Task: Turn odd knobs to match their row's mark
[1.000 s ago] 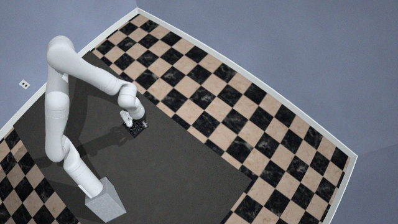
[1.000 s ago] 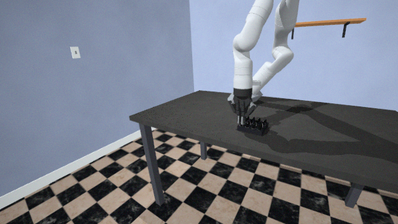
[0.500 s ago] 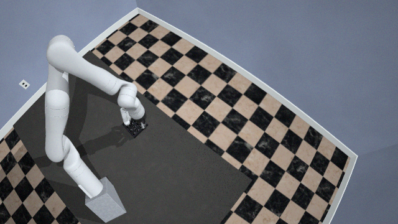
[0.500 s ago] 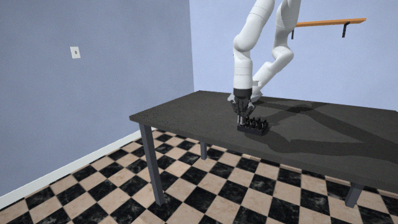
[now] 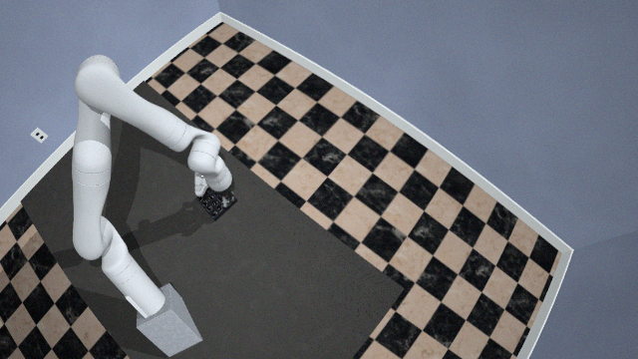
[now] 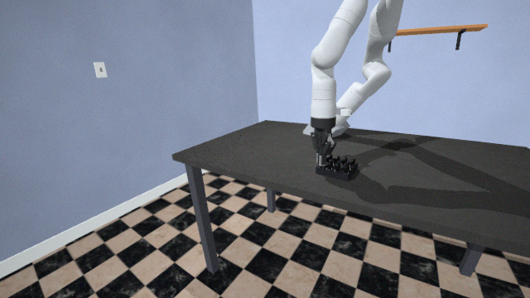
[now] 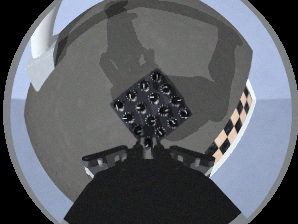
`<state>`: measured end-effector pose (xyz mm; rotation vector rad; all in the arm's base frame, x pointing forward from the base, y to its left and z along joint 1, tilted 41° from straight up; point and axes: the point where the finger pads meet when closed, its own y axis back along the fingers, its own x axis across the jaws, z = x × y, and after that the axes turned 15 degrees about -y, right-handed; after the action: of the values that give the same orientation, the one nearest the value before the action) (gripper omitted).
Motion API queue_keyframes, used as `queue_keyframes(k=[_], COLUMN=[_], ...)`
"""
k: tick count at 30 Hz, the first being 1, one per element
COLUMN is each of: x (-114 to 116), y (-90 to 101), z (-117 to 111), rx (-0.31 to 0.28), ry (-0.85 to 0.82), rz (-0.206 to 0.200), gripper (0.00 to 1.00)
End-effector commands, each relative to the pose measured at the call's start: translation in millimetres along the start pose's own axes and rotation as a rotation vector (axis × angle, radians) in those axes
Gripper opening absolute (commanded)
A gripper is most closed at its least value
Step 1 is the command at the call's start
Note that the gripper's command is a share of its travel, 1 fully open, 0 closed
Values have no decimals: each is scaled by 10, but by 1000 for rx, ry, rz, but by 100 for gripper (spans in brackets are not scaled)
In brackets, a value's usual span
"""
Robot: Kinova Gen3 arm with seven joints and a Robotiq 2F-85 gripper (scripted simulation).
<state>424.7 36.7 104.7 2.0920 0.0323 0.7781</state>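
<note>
Down on the dark table [image 6: 257, 161] sits the little black knob box [image 6: 337, 170], not far from the table's front edge. Right above one corner of the box, the white arm [image 6: 323, 87] points straight down. Its gripper [image 6: 322, 159] is squeezed shut on a corner knob [image 7: 148, 141]. Which knob it is cannot be told, as the names are too small to read.

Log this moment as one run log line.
arm: over knob box | gripper: shut on corner knob | box: on table | stage: turning
</note>
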Motion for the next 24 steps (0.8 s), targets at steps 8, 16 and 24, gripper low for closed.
queue_keyframes(k=[8, 16, 24], x=[15, 15, 15], y=[-4, -4, -4], z=[0, -1, -2], rx=[-3, -3, -3], ry=[-228, -342, -499], rz=[-2, -1, -1], gripper=[8, 8, 8])
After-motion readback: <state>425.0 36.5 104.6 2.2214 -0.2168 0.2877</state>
